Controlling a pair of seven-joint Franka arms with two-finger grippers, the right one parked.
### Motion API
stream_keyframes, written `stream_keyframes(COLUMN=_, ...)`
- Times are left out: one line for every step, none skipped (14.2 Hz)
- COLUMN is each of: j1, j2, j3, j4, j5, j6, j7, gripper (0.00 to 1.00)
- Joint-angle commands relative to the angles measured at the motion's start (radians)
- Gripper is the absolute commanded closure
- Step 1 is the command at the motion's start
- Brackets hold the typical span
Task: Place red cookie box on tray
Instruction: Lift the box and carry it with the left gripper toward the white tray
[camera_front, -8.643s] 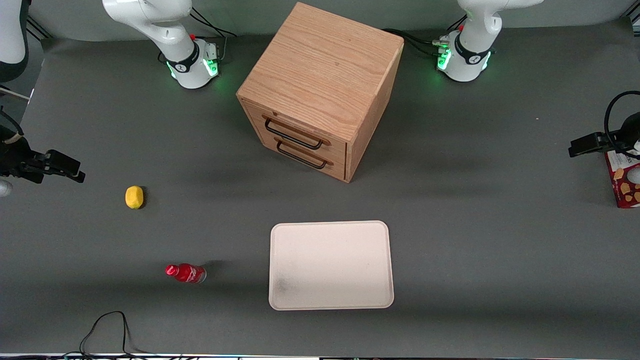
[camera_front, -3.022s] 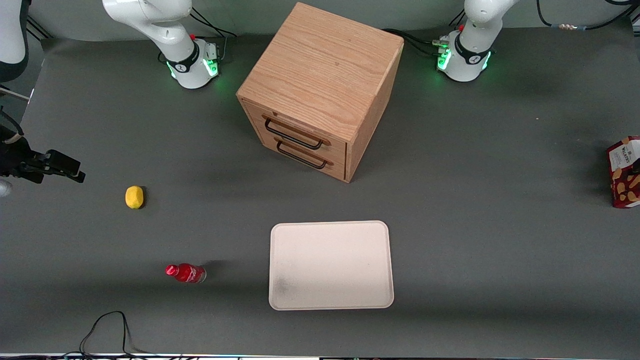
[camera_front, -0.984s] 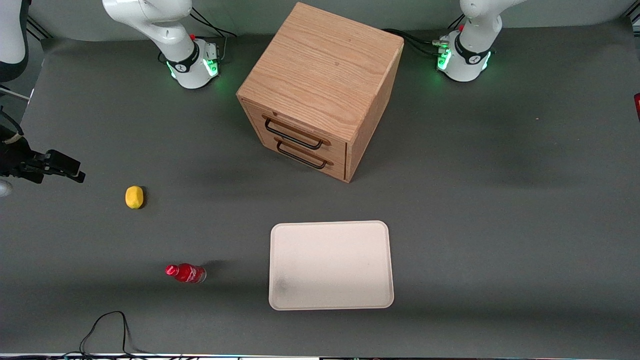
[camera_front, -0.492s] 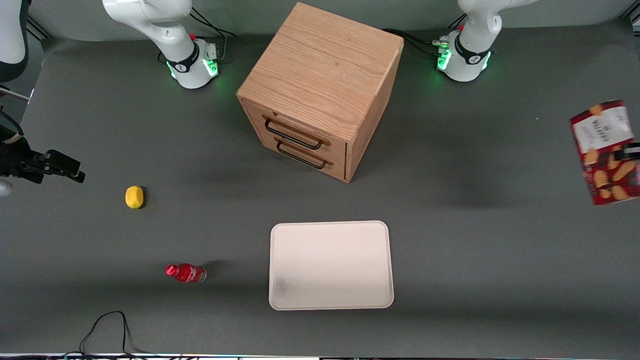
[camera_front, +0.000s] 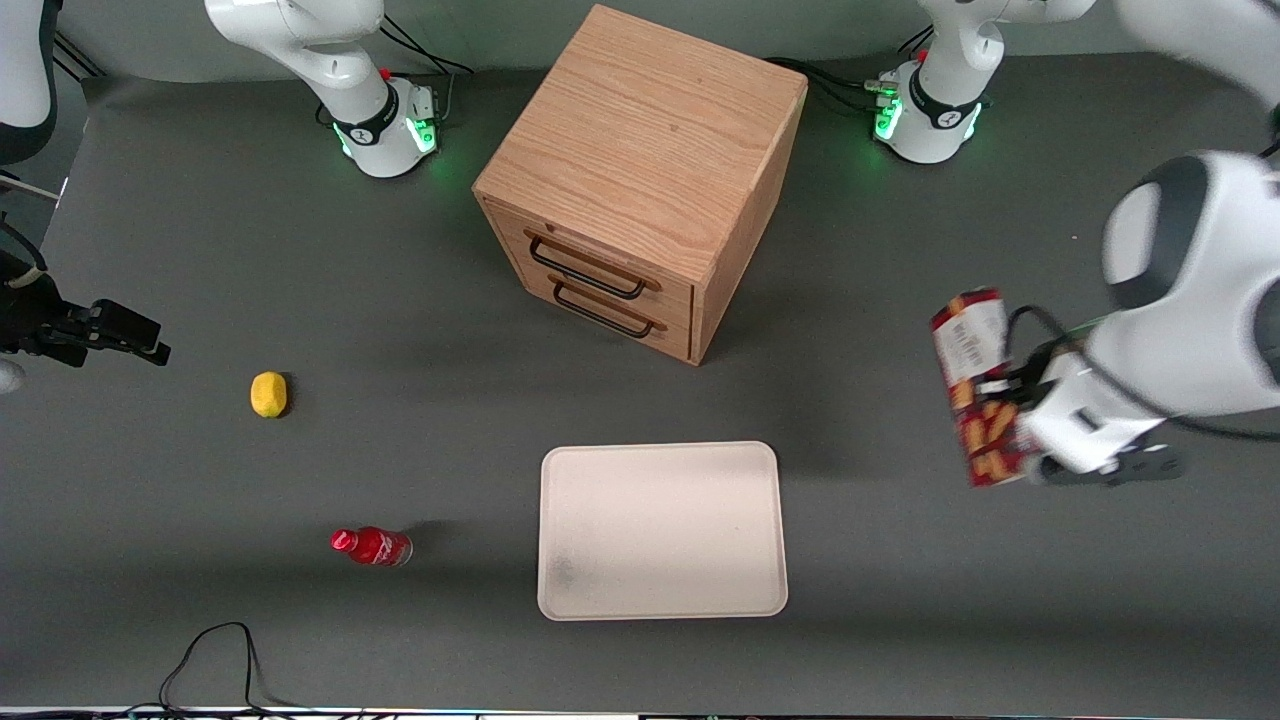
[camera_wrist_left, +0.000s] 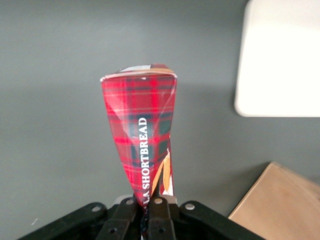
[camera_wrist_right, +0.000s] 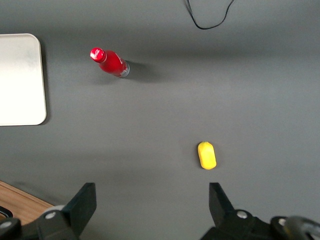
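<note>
The red cookie box hangs in the air above the grey table, pinched at one end by the left arm's gripper, toward the working arm's end of the table. In the left wrist view the gripper has its fingers pressed against the tartan shortbread box, which sticks straight out from them, its end flaps slightly agape. In the front view the box shows a white label patch on its upper part and tan biscuits lower down, and it stands nearly upright with a slight tilt.

The tray lies flat on the table, well apart from the box, nearer the middle of the table and a little nearer the front camera. One rounded corner of the tray also shows in the left wrist view. The wooden drawer cabinet stands farther from the camera than the tray, its two dark-handled drawers closed and facing the tray's side of the table.

Toward the parked arm's end lie a small red bottle, on its side, and a yellow lemon-like fruit, the bottle nearer the camera of the two
</note>
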Motion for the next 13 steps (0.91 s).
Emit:
stream_keyframes(j1=-0.029, j2=0.176, j3=-0.066, j4=0.202, j5=-0.011, j6=0.077, j7=-0.11, gripper=1.0)
stream_keyframes(j1=-0.032, j2=0.213, j3=-0.094, j4=0.213, j5=-0.011, j6=0.139, j7=-0.142, gripper=1.0)
stream_keyframes(j1=-0.034, j2=0.243, j3=-0.105, j4=0.213, j5=-0.011, j6=0.194, j7=-0.147, gripper=1.0)
stream_keyframes(j1=-0.039, j2=0.273, j3=-0.11, j4=0.216, j5=-0.011, j6=0.234, j7=-0.148, gripper=1.0)
stream_keyframes(j1=-0.045, j2=0.304, j3=-0.113, j4=0.217, j5=-0.011, j6=0.269, j7=-0.15, gripper=1.0)
stream_keyframes(j1=-0.055, j2=0.328, j3=-0.114, j4=0.216, j5=-0.011, j6=0.308, j7=-0.151, gripper=1.0)
stream_keyframes(j1=-0.063, j2=0.353, j3=-0.116, j4=0.217, j5=-0.011, j6=0.337, j7=-0.155, gripper=1.0)
stream_keyframes(j1=-0.075, j2=0.379, j3=-0.122, j4=0.217, j5=-0.011, j6=0.371, j7=-0.156, gripper=1.0)
stream_keyframes(j1=-0.089, j2=0.398, j3=-0.123, j4=0.219, j5=-0.011, j6=0.407, j7=-0.158, gripper=1.0)
stream_keyframes(j1=-0.1, j2=0.416, j3=-0.125, j4=0.222, j5=-0.012, j6=0.444, j7=-0.17, gripper=1.0)
stream_keyframes(j1=-0.104, j2=0.437, j3=-0.125, j4=0.233, j5=-0.012, j6=0.47, j7=-0.173, gripper=1.0)
stream_keyframes(j1=-0.106, j2=0.46, j3=-0.124, j4=0.237, j5=-0.011, j6=0.495, j7=-0.171, gripper=1.0)
stream_keyframes(j1=-0.115, j2=0.476, j3=-0.123, j4=0.237, j5=-0.011, j6=0.519, j7=-0.171, gripper=1.0)
